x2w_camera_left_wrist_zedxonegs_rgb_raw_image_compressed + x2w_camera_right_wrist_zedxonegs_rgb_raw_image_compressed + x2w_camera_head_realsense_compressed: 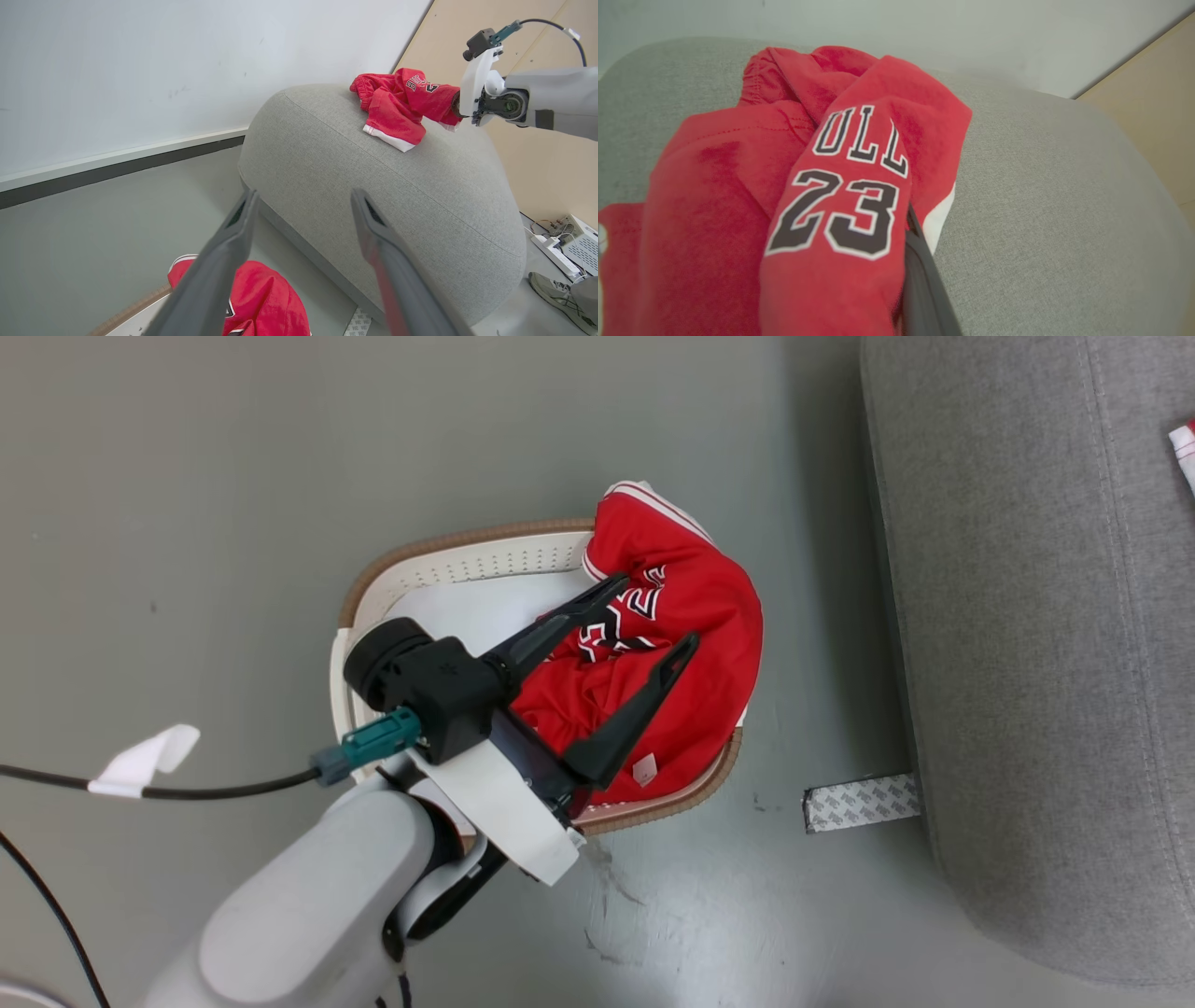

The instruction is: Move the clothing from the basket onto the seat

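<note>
one bright red soft lettered garment heaped in the oval cream-white perforated basket, another red garment on the light grey sofa. left gripper spread open over the heap; right gripper buried in cloth (clenched). limp, light: best pinched at a raised fold.

A plain room with a glossy grey-green floor and a white wall.
Soft light reflects off the floor, which is scuffed in places. A patterned strip of tape lies on it, one end against the base of a big light grey sofa. The wall ends in a pale ledge over a dark baseboard. Beyond the sofa stands a pale wooden panel, with a white power strip on the floor near it.
</note>
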Motion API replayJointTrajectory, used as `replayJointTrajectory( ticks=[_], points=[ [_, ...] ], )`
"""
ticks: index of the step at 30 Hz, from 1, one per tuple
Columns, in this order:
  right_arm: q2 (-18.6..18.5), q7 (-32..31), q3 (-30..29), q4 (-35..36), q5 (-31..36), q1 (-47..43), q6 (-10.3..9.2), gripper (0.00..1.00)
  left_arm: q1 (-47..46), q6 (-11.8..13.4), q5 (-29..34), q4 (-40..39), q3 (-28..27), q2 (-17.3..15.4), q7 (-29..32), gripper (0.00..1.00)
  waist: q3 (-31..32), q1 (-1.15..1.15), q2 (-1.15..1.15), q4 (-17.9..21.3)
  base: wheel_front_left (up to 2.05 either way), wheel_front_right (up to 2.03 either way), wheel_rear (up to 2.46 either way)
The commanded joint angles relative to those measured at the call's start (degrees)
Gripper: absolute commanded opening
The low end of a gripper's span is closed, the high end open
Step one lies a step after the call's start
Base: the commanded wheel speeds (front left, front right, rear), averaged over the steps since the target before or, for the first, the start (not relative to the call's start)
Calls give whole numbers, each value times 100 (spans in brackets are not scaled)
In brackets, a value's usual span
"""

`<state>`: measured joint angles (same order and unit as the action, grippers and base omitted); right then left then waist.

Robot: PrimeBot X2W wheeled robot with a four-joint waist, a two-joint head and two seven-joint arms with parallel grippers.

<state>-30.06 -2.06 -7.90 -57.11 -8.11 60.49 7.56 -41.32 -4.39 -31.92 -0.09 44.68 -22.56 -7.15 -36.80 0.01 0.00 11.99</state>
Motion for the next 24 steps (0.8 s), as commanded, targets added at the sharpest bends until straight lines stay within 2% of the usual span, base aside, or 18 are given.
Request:
replayJointTrajectory(
  ticks=[1,2,3,4,5,9,11,16,19,24],
  points=[
    [13,-6,-37,-32,141,-51,-14,44,-47,17,44,40,-6,-10,-36,100,26,-1,0,2,0,0,0],
    [47,-1,-32,-43,209,-39,-14,49,-33,10,30,59,-10,-14,-49,100,56,-1,0,12,0,0,0],
    [85,-17,-29,-53,304,-28,-14,67,-11,16,11,88,-17,-18,-57,100,94,-1,0,27,0,0,0],
    [125,-42,-22,-58,380,-15,-14,93,15,21,-8,120,-14,-17,-76,100,142,-1,0,44,0,0,0],
    [171,-98,-10,-64,449,-8,-14,100,41,23,-23,157,-7,-11,-98,100,199,-1,0,61,0,0,0],
    [275,-429,224,-50,642,-77,-14,100,124,10,-73,321,33,79,-204,100,524,-1,0,127,0,0,0],
    [256,-726,537,-53,743,-199,-14,100,174,3,-118,434,59,148,-282,100,749,-1,0,135,0,0,0],
    [36,-1313,1256,286,368,-463,-14,100,354,23,-238,726,99,304,-410,100,1348,-1,0,158,0,0,0],
    [-264,-1547,1705,761,-66,-702,-14,100,485,43,-324,872,109,387,-498,100,1672,-1,0,132,0,0,0],
    [-990,-1794,2357,1775,-927,-1271,-14,100,720,72,-414,1140,102,554,-632,100,2268,-1,0,-4,0,0,0]
  ],
)
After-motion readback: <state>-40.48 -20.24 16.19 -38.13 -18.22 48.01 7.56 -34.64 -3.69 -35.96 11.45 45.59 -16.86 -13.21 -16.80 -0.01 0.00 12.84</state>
